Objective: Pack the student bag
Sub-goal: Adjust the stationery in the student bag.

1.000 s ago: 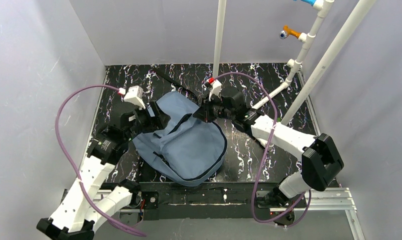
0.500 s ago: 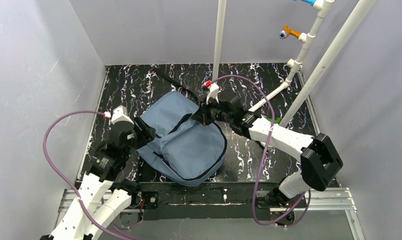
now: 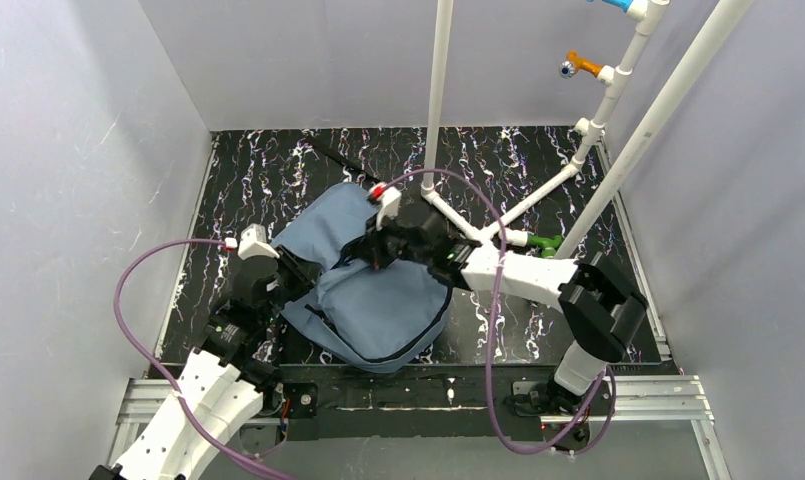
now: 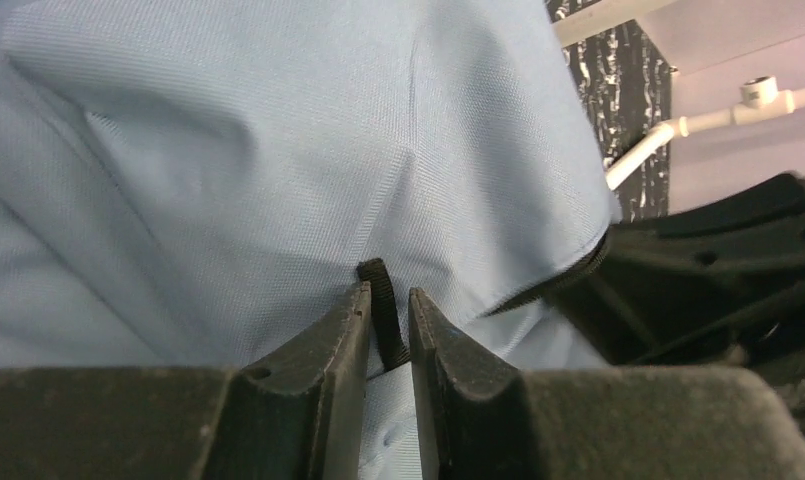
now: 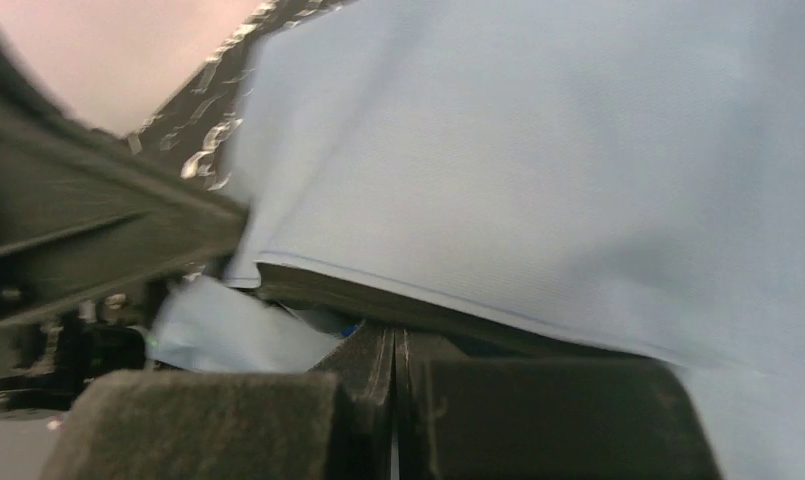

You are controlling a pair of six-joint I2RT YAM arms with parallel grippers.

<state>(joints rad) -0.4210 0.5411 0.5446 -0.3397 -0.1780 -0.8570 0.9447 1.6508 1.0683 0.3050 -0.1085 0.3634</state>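
The student bag (image 3: 378,295), slate-blue with black trim, lies flat in the middle of the black marbled table. My left gripper (image 3: 296,270) is at the bag's left edge. In the left wrist view its jaws (image 4: 388,295) are almost together around a black webbing loop (image 4: 380,300) that stands up from the blue fabric (image 4: 228,150). My right gripper (image 3: 373,250) is over the bag's upper middle. In the right wrist view that gripper (image 5: 393,340) is shut, its tips against the bag's dark edge (image 5: 378,300). Whether they pinch anything is hidden.
A white upright pipe (image 3: 441,90) rises behind the bag and a slanted one (image 3: 668,100) at the right, with low pipes (image 3: 538,195) across the table. A green piece (image 3: 544,242) lies near the right arm. Grey walls close three sides.
My left gripper moved down and narrowed onto the webbing loop. My right gripper shut and moved left across the bag, shifting the bag's upper fold.
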